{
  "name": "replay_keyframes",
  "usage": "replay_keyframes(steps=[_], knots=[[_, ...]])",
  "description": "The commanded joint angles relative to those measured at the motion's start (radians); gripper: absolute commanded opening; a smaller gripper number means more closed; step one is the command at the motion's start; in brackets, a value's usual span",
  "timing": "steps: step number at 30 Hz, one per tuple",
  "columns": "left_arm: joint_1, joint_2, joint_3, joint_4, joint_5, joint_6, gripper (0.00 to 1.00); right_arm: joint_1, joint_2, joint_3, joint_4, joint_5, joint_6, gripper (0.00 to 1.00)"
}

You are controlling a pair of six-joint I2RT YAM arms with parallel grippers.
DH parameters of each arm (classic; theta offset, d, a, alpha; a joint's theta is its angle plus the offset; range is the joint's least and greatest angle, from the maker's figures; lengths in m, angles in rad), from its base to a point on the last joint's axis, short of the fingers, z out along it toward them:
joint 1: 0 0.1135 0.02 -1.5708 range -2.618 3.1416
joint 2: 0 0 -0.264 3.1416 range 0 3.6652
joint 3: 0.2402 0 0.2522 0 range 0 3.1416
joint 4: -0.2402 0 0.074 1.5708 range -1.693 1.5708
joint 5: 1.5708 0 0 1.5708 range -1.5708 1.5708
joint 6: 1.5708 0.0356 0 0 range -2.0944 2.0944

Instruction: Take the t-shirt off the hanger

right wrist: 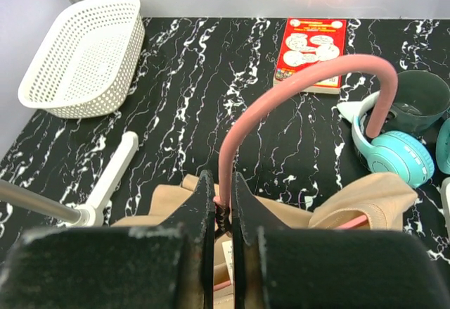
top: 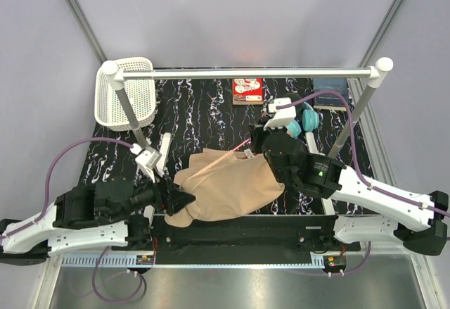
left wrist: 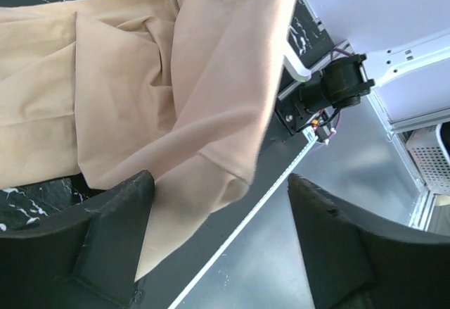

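The tan t-shirt [top: 228,186] is held up on its hanger above the black marbled table between the two arms. The pink-red wire hanger [top: 241,144] sticks out of its collar. In the right wrist view, my right gripper [right wrist: 223,203] is shut on the hanger's neck, just below the curved hook [right wrist: 302,80], and the shirt collar [right wrist: 365,196] lies below it. My left gripper [top: 179,200] is at the shirt's near-left corner. In the left wrist view it [left wrist: 221,242] is open wide. A hanging fold of the shirt [left wrist: 204,112] drops into the gap and touches one finger [left wrist: 105,238].
A white-capped metal rail [top: 246,74] spans the back on two slanted posts. A white basket [top: 126,91] stands at the back left. A red book [top: 247,91], teal headphones [top: 308,120] and a dark green cup [right wrist: 422,98] lie at the back right. The table's near edge runs beneath the left gripper.
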Motion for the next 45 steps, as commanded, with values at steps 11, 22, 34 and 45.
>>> replay_keyframes(steps=[11,22,34,45], knots=[[0.002,0.063,0.061,-0.066,-0.176,-0.021,0.00,0.004,-0.093,0.000,-0.025,0.222,0.255,0.00],[0.002,-0.286,-0.011,0.089,-0.334,-0.032,0.00,0.006,-0.083,-0.035,-0.120,0.437,0.584,0.00],[0.001,-0.486,-0.014,0.017,-0.393,-0.025,0.00,0.003,-0.145,-0.112,-0.145,0.470,0.767,0.00],[0.001,-0.469,-0.009,0.007,-0.400,-0.025,0.00,0.003,-0.181,-0.121,-0.150,0.414,0.767,0.00]])
